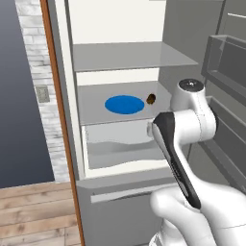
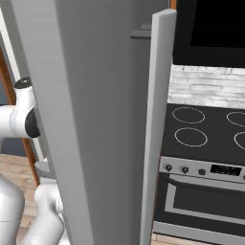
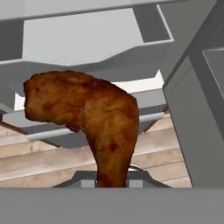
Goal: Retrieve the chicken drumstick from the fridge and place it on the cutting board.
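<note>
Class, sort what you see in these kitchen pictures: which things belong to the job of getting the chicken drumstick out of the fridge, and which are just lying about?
Belong to the job:
- chicken drumstick
- fridge, door open

Just lying about:
- blue plate on a fridge shelf
- stove top
- oven beneath it

My arm (image 1: 192, 144): glossy white rounded shells, fat cylindrical links. Dark charcoal band (image 1: 175, 158) runs along one link in left base view. Joint cap (image 1: 191, 84) flat, grey ring, small dark centre marks. Right base view: white link (image 2: 14, 119) with black joint face, grey-rimmed cap on top. No cables or screws I can make out.
</note>
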